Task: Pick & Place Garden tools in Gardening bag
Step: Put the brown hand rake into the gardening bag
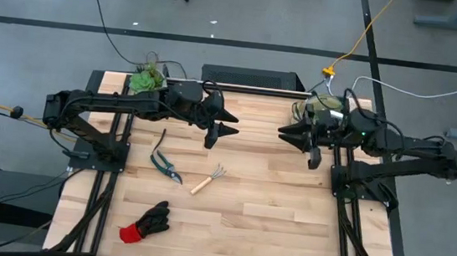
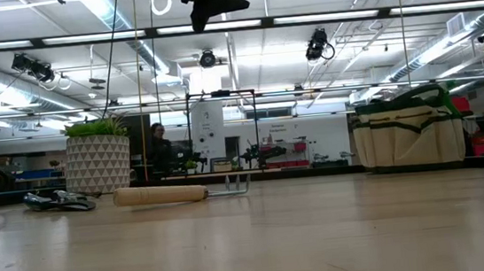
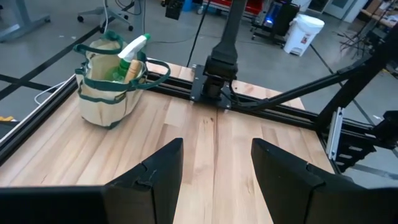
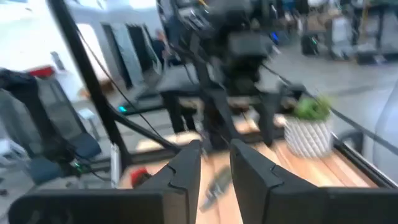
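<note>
I am holding both arms raised above the table [image 1: 253,223], reaching toward each other across its far half, with the two grippers facing one another and well apart. My left gripper [image 1: 229,121] is pointing toward the table's middle with its fingers [image 3: 155,180] spread apart and nothing between them. My right gripper [image 1: 285,133] is pointing back at the left one, also empty; its fingers [image 4: 183,171] are showing only a narrow gap between them. The gardening bag [image 1: 318,111] is sitting at the far right corner of the table, partly hidden under my right arm; in the left wrist view the green spray bottle [image 3: 130,53] and a wooden handle are standing upright inside it. The pruning shears [image 1: 165,162] are lying on the table's left half, with the wooden-handled rake [image 1: 208,179] just beside them toward the middle, both flat on the wood. The black glove with red cuff [image 1: 145,222] is lying nearer the front left edge, well apart from the bag. The plant in its white pot [image 2: 98,156] is standing at the far left corner.
</note>
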